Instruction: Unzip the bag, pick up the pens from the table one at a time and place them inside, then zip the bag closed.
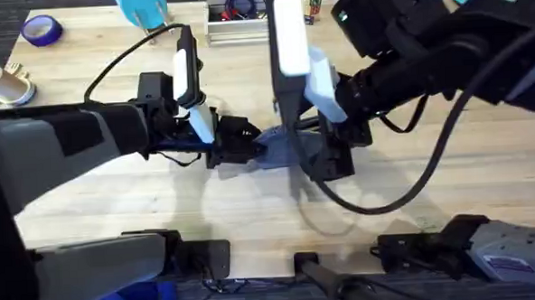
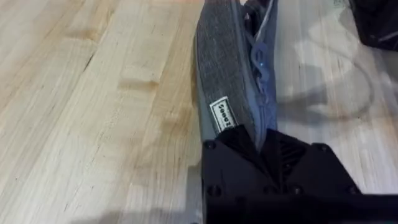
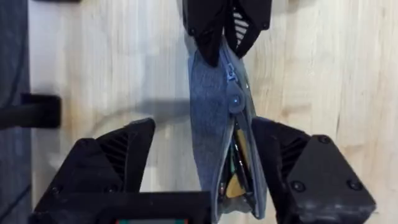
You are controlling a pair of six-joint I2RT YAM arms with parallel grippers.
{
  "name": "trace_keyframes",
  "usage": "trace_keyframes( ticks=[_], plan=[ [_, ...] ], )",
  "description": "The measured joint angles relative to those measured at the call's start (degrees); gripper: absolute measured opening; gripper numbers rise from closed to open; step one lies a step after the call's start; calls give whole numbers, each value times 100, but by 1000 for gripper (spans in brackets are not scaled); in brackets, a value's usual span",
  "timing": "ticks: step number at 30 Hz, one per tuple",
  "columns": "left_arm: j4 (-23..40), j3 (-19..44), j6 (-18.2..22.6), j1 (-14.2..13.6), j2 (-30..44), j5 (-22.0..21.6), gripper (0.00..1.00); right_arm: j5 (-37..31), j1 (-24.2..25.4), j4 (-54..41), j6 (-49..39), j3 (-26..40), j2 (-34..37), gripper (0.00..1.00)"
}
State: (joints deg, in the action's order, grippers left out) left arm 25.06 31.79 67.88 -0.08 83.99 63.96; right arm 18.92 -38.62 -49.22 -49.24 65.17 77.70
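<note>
Left gripper (image 2: pixel 261 146) jaws clamp the bag (image 3: pixel 217 118) end; right gripper (image 3: pixel 205 168) jaws apart, seemingly straddling it.

Light wooden tabletop (image 1: pixel 116 197) with plank grain, lit evenly from above, soft shadows near the middle. At the far left edge, a roll of blue tape (image 1: pixel 41 30) and a pale cream tape roll (image 1: pixel 7 84). Along the far edge, a shallow tray (image 1: pixel 237 29) with coloured cables. Dark floor beyond the far left corner
</note>
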Motion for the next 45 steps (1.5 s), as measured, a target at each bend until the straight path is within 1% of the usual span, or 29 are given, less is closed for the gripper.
trace_keyframes(
  ticks=[1,2,3,12,17,40,45],
  plan=[
    [0,0,0,0,0,0,43,-57,-30,13,-40,0,22,940],
    [1,0,0,0,0,0,43,-113,-57,43,-79,0,50,980],
    [-1,0,0,0,2,0,43,-205,-82,180,-145,2,168,996],
    [2,0,-1,0,1,0,43,-308,-86,734,-204,2,595,996],
    [1,0,-2,0,0,0,43,-309,-86,762,-209,2,708,996],
    [17,0,0,0,0,0,43,-306,-86,766,-224,2,719,996],
    [17,0,0,0,0,0,43,-306,-127,768,-224,4,954,997]
  ],
)
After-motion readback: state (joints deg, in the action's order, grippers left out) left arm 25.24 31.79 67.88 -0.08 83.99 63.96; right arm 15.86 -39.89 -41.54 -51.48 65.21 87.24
